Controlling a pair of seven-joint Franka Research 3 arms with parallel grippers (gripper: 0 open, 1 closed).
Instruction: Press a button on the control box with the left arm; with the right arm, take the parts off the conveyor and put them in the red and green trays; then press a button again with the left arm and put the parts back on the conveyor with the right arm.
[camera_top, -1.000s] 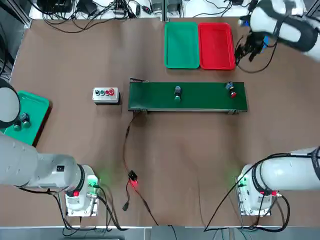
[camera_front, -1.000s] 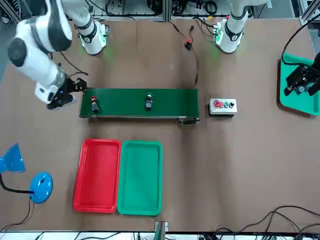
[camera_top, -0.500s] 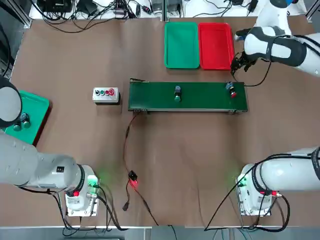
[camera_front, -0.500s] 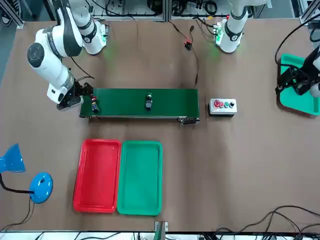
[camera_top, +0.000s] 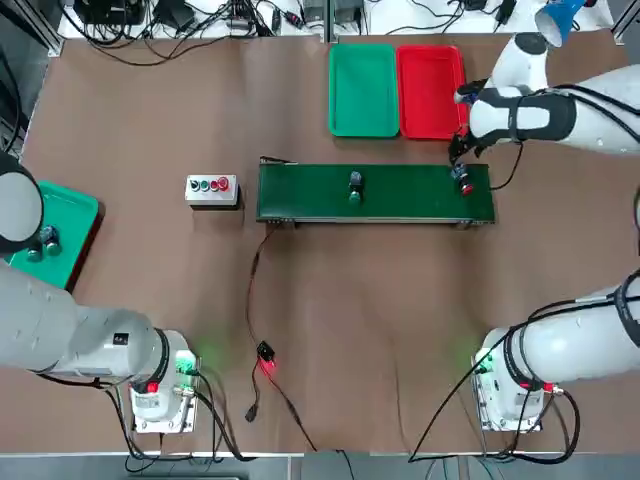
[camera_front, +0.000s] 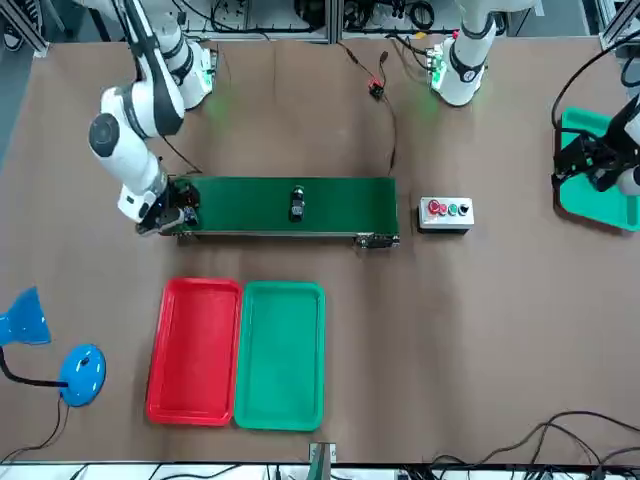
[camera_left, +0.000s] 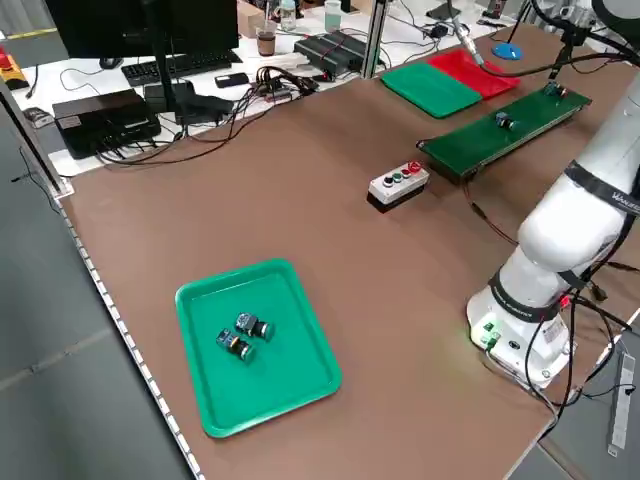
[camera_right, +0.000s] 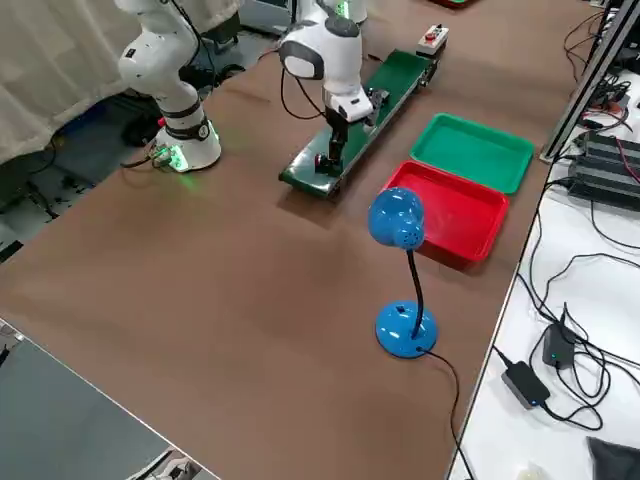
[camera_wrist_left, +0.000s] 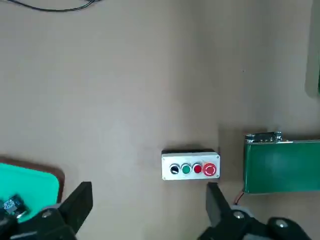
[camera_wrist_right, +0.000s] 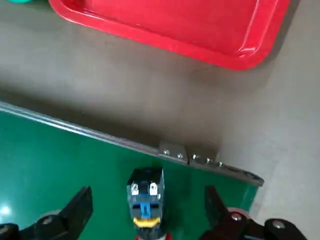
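Two parts sit on the conveyor: the red-capped part lies directly between the spread fingers of the right gripper, ungrasped, and the green-capped part lies well off toward the belt's middle. Just beyond that gripper lies the red tray with the green tray touching it, while the left gripper hangs released above the table, the control box far below it.

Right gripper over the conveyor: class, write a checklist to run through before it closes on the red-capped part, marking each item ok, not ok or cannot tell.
1. Right gripper open: ok.
2. Red-capped part between the fingers: ok.
3. Part resting on the conveyor: ok.
4. Fingers low enough to grip: cannot tell.
5. Red tray free to receive: ok.
6. Left gripper away from the conveyor: ok.
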